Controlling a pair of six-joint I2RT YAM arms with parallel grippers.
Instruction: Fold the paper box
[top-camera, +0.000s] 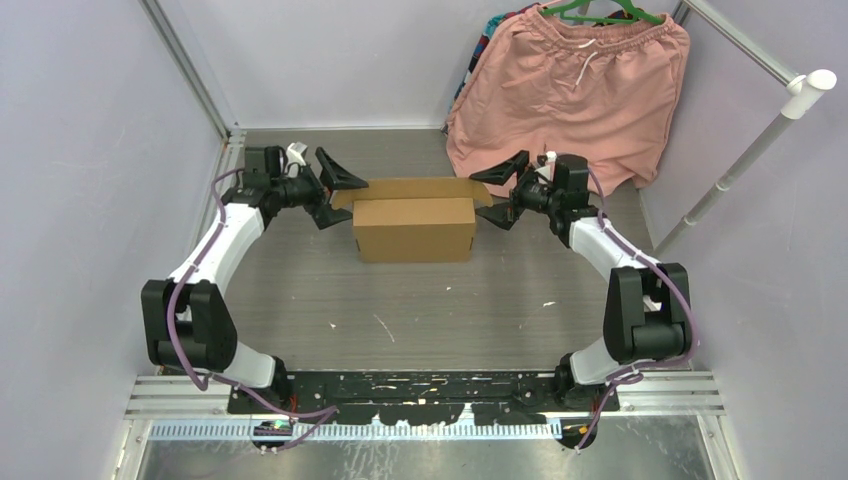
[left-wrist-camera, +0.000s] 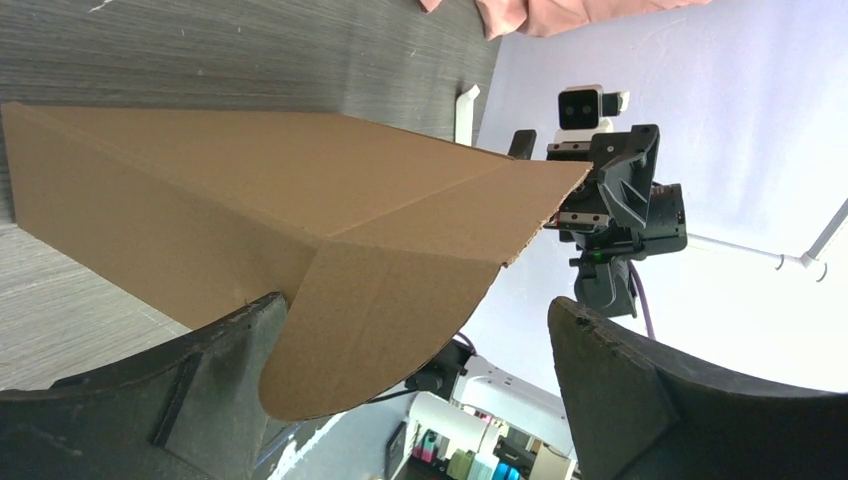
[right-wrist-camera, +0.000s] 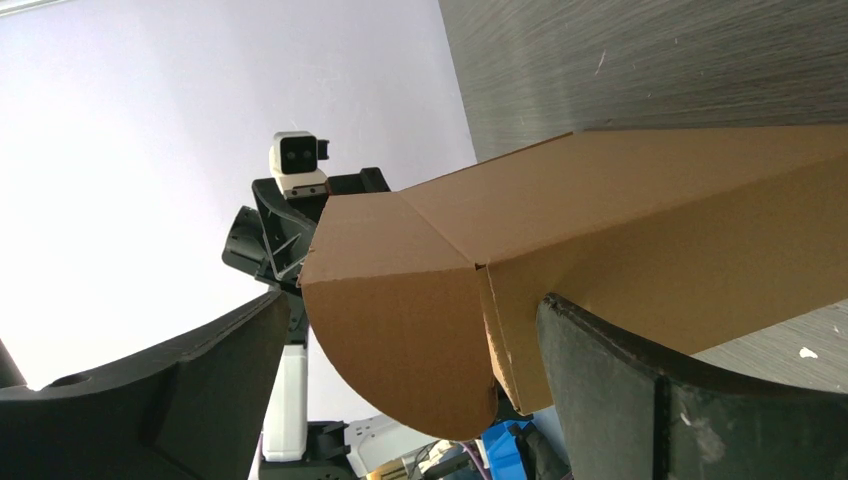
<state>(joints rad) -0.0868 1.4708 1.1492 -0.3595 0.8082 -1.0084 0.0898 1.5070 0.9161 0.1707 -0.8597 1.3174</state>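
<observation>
Grey table (top-camera: 430, 300), far middle: the paper box (top-camera: 413, 228) lies with its long axis left-to-right, between the arms. Left gripper (top-camera: 338, 193) and right gripper (top-camera: 497, 193) both gape wide, one at each end flap, equally near. Touching? Hard to say.

Both arms rise from their bases at the near edge, elbows bent outward and forearms angling inward toward each other. The left arm (top-camera: 222, 240) carries the left end effector (top-camera: 345, 198), turned to face right, its 2 fingers spread wide. The right arm (top-camera: 612, 250) mirrors it: the right end effector (top-camera: 490, 198) faces left, its 2 fingers equally far apart. The 2 end effectors point at each other, well apart, and each wrist view looks toward the opposite wrist.
</observation>
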